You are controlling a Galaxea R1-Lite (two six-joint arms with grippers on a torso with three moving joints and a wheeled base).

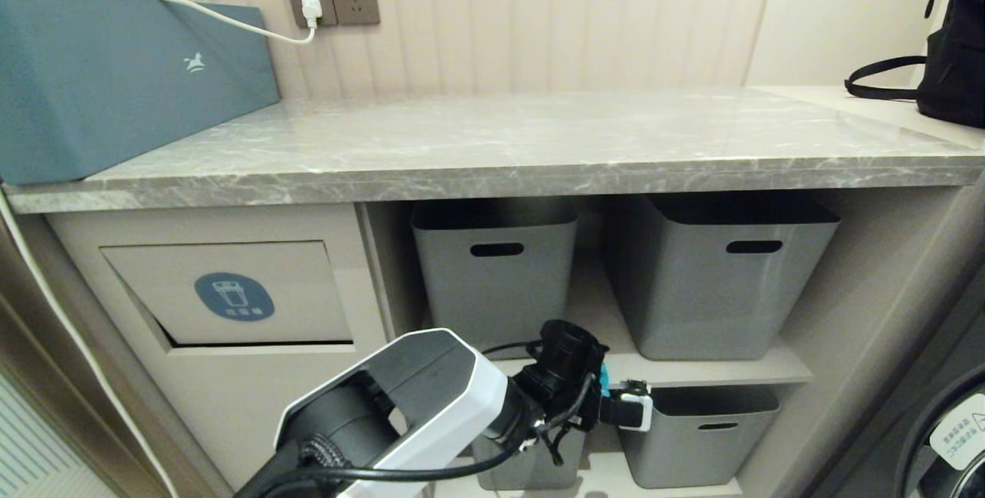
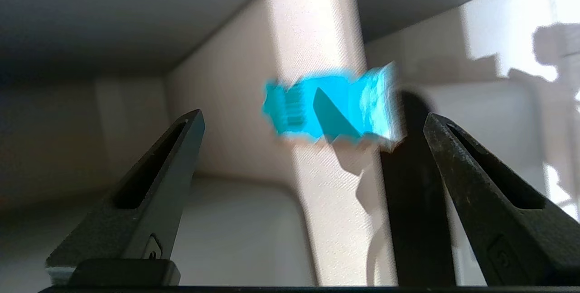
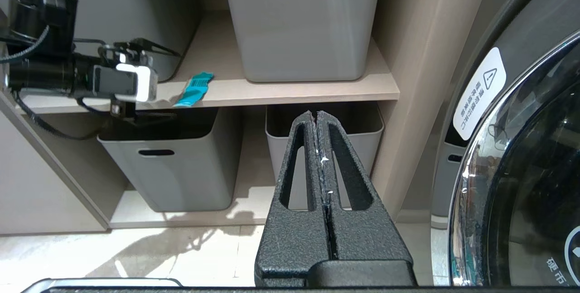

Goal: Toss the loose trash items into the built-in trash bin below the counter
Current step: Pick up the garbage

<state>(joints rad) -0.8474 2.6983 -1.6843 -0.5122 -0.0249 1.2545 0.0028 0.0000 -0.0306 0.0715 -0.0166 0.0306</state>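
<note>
L gripper (image 2: pixel 312 121) lining up on teal barcoded wrapper (image 2: pixel 331 105)

Jaws wide apart, nothing held; wrapper lies on shelf (image 3: pixel 290 91) edge btwn grey baskets. Straddle it squarely, close low so it doesn't slide. R gripper (image 3: pixel 317 118) pressed together, parked.

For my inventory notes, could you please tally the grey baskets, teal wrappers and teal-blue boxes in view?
Grey baskets: 4
Teal wrapper: 1
Teal-blue box: 1
Total: 6
</note>
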